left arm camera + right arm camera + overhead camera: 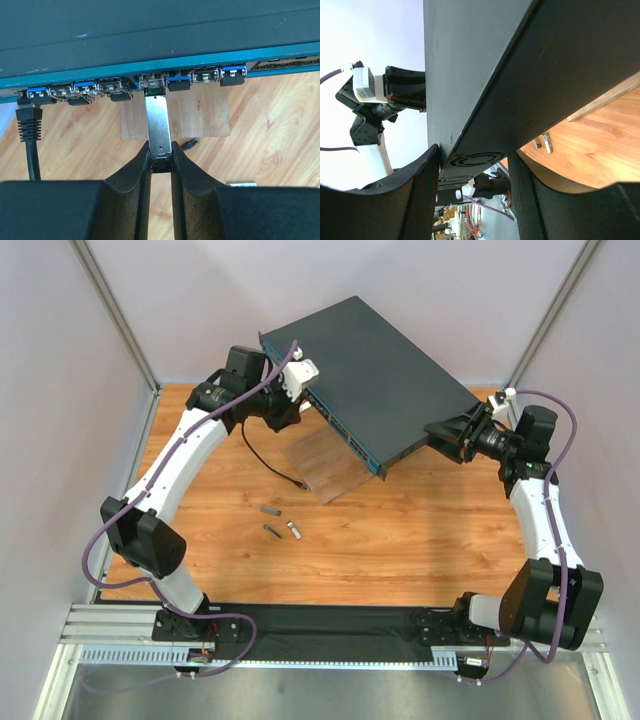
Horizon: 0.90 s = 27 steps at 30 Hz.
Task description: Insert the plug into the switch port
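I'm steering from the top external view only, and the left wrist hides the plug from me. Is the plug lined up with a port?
Observer: Yes. The left claw pinches the silver plug by its rear end. Its nose is at the port row on the switch, on the teal edge. I can't tell how deep it sits.
Operator: Anything crowding that spot?
Observer: Blue-tabbed modules fill the ports just to its right.
Operator: Is the box steadied?
Observer: The right claw is closed across the switch's vented end.
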Tool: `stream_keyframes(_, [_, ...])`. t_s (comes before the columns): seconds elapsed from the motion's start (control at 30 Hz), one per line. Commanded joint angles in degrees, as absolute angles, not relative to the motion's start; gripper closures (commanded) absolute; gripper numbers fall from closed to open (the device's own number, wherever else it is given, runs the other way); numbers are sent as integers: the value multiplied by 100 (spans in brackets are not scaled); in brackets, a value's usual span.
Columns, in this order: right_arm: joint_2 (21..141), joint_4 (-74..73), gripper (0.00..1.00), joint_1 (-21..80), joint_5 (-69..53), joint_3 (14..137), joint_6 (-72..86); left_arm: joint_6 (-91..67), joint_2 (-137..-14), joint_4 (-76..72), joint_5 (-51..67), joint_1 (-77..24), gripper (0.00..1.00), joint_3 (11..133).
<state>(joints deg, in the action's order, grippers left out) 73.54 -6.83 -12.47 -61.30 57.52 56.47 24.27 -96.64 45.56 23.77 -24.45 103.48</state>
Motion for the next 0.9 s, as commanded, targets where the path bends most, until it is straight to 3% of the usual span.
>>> stream_keyframes(0.0, [7559, -580, 100, -1274, -5229, 5889, 5036, 2663, -9545, 4720, 2953, -2593, 100, 10652])
stream_keyframes(0.53, [7506, -615, 100, -1274, -5212, 5906, 5089, 1934, -9395, 4439, 3024, -2584, 100, 10301])
stream_keyframes(0.87, [7523, -685, 100, -1274, -5247, 5915, 4992, 2030, -9878, 4491, 2971, -2584, 100, 10907])
